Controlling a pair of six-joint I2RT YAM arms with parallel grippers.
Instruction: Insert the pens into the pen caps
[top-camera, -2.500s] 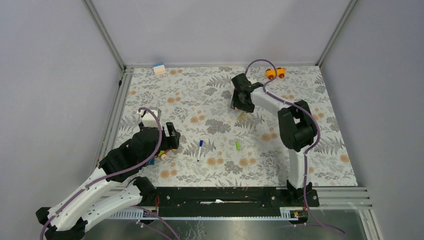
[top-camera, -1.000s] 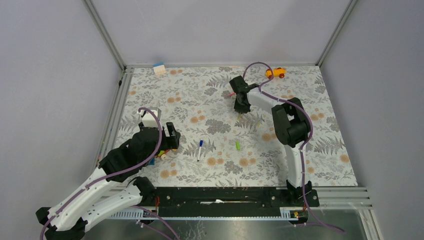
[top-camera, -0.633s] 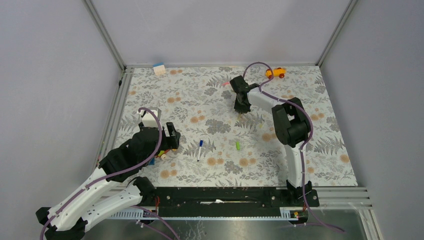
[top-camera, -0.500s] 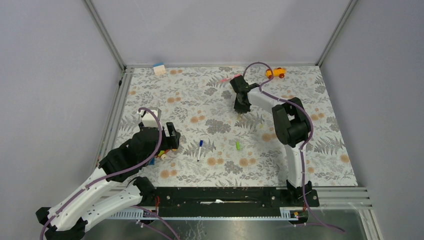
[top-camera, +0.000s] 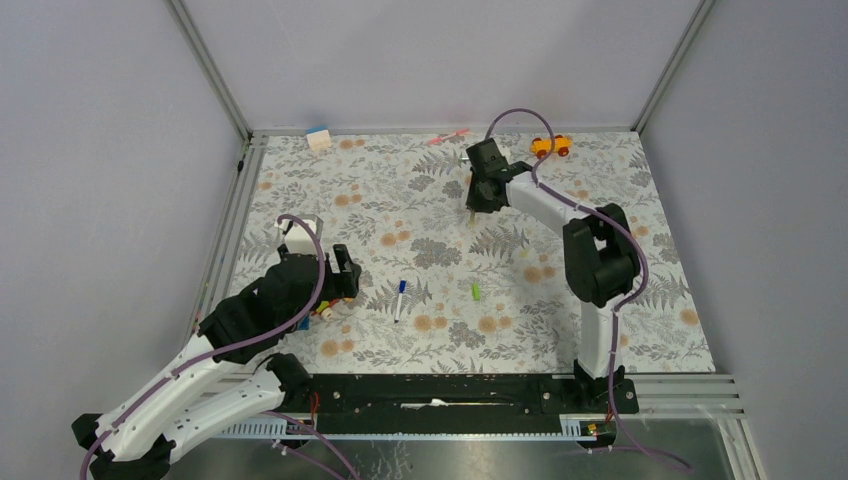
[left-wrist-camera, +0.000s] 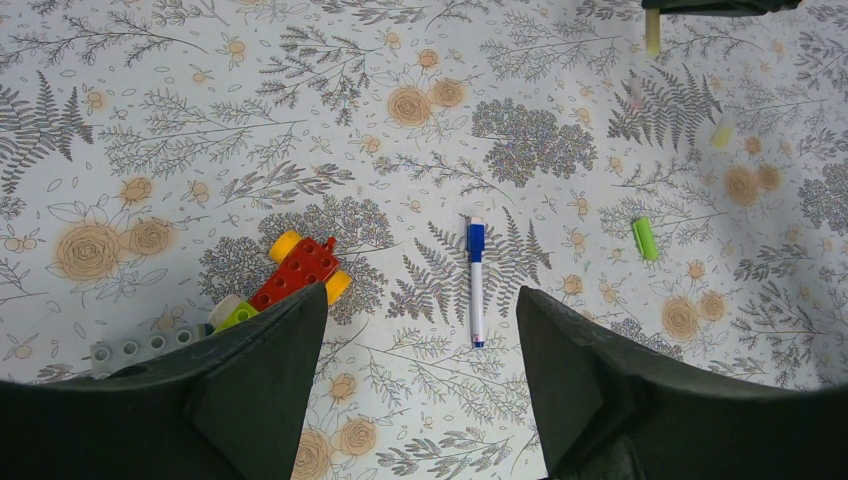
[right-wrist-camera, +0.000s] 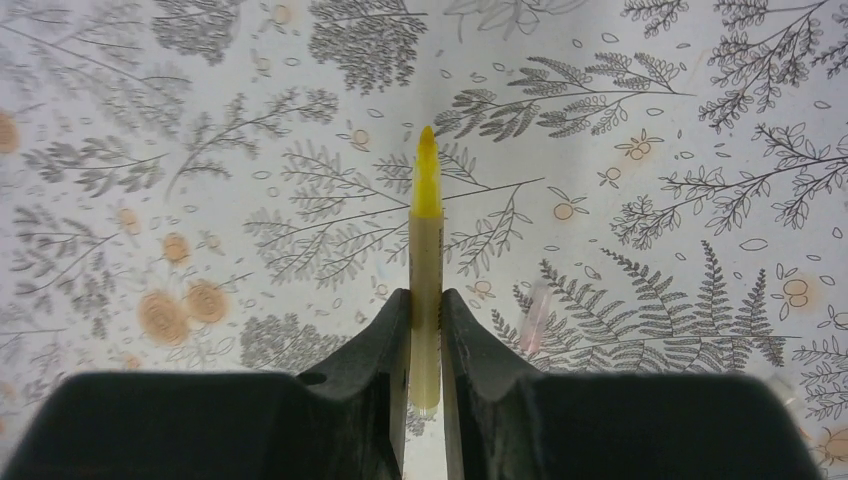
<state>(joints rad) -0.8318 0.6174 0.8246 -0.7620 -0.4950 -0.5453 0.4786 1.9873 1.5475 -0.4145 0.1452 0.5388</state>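
The pink pen (top-camera: 447, 137) has skidded to 12 o'clock. The right gripper (right-wrist-camera: 425, 300) has lifted, clamping the yellow pen (right-wrist-camera: 425, 240) near its tail. The pen is probably light, rigid and slippery: hold the barrel, never the nib. The green cap (top-camera: 476, 291) lies at the gripper's 6 o'clock. The left gripper (left-wrist-camera: 420, 300) gapes wide, empty.

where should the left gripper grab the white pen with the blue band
Take the white pen mid-barrel, on the plain white part, straight down from above. It lies flat and alone, its length running parallel to the fingers of the open left gripper, so they would close across its thin sides.
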